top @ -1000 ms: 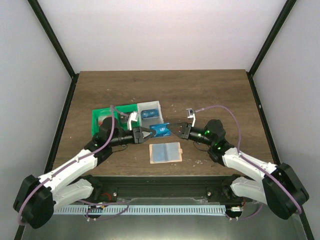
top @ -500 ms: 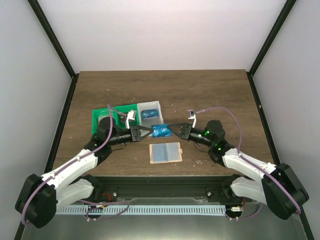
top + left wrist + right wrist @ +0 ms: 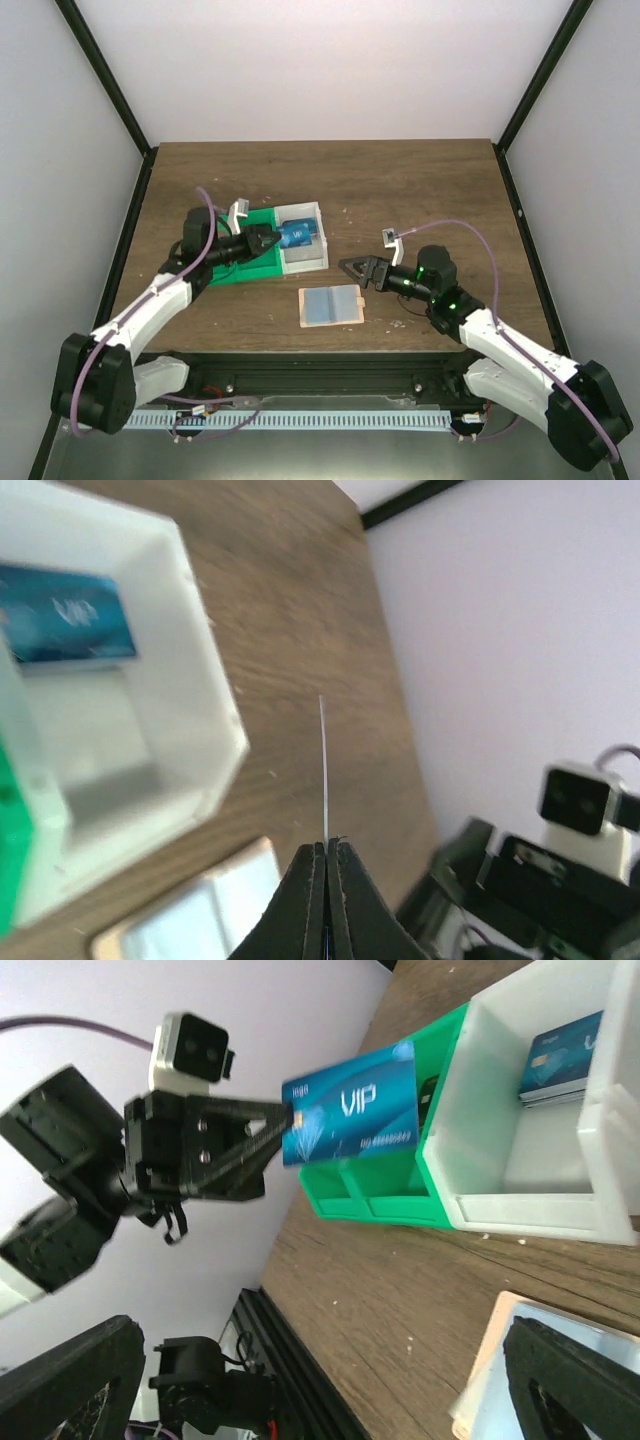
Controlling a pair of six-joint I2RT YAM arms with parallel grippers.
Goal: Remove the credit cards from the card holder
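The left gripper is clamped on a blue credit card by one short edge – held aloft where the green tray meets the white box, in which another blue card is lodged. The card holder is laid open on the table; the right gripper is spread empty near it. So slight a pinch – the card may be dropped short, into the tray

Bare table runs along the far edge and down the right side. Left of centre the tray and box stand touching, the left gripper and its card above them. The holder lies mid near edge. The right gripper, jaws wide, hangs just right of it.
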